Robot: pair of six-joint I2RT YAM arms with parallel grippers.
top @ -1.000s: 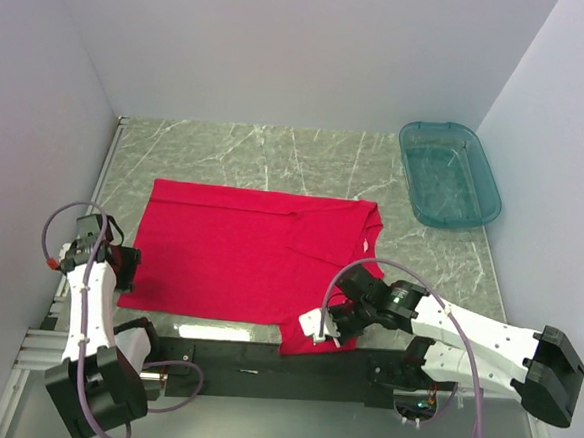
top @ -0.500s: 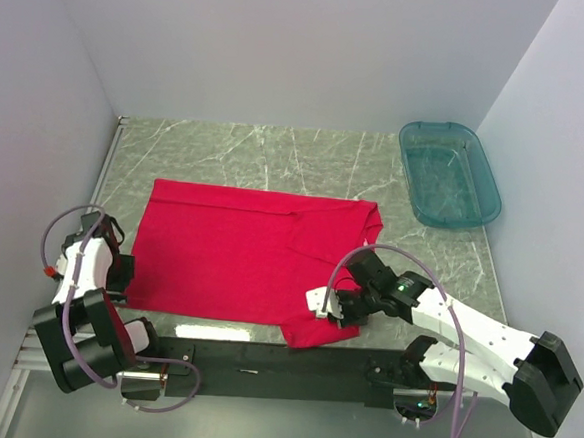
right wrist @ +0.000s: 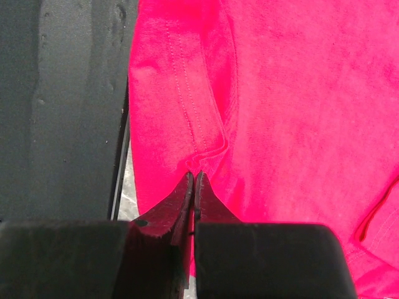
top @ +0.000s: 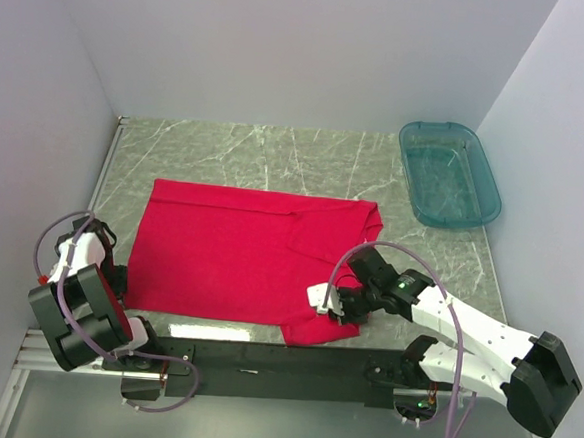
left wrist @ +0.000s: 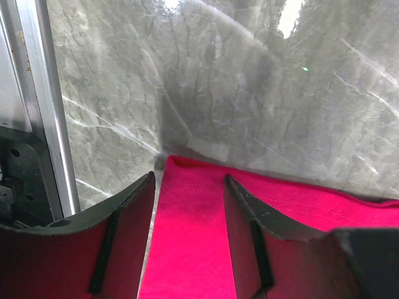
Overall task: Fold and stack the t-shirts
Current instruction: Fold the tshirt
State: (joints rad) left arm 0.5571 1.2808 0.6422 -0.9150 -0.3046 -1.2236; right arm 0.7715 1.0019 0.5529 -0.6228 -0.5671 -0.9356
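starting the fold, right gripper (right wrist: 193,179) clamps the bright red fabric t-shirt (top: 240,250) by its sleeve hem; left gripper (left wrist: 187,180), parted astride its lower-left corner, must close next.

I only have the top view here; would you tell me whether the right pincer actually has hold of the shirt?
Observer: Yes. In its wrist view the right pincer is shut, pinching a puckered fold of the shirt beside a stitched hem.
Operator: Thank you. And the other arm?
Observer: The left pincer is open, with the shirt's corner lying flat between its fingers on the table.
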